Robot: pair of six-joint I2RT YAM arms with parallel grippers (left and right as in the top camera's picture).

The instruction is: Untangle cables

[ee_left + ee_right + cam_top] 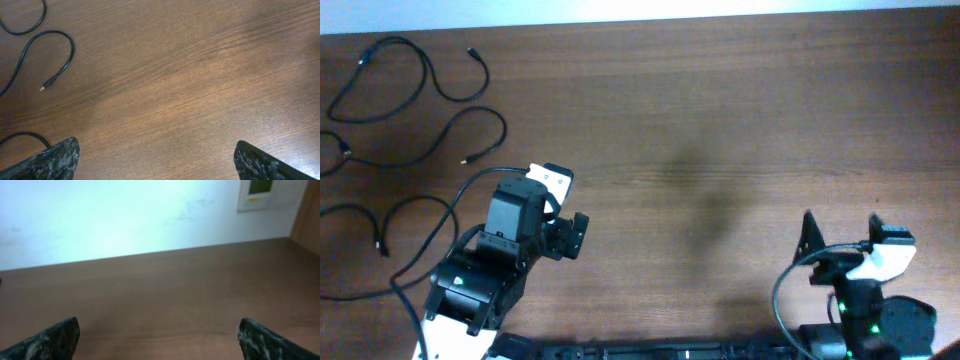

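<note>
Three thin black cables lie apart on the wooden table at the far left. The top cable (pixel 420 65) curls near the back edge. The middle cable (pixel 490 118) loops to a metal-tipped plug, and it also shows in the left wrist view (pixel 67 42). The lower cable (pixel 375 225) lies by the left edge. My left gripper (pixel 560 215) (pixel 157 162) is open and empty, to the right of the cables and below the middle one. My right gripper (pixel 842 232) (pixel 159 340) is open and empty at the front right, far from the cables.
A thicker black wire (pixel 450 210) runs from the left arm and loops close to the lower cable. Bare wooden table (pixel 720 130) spans the middle and right. A pale wall (pixel 125 220) rises behind the table's far edge.
</note>
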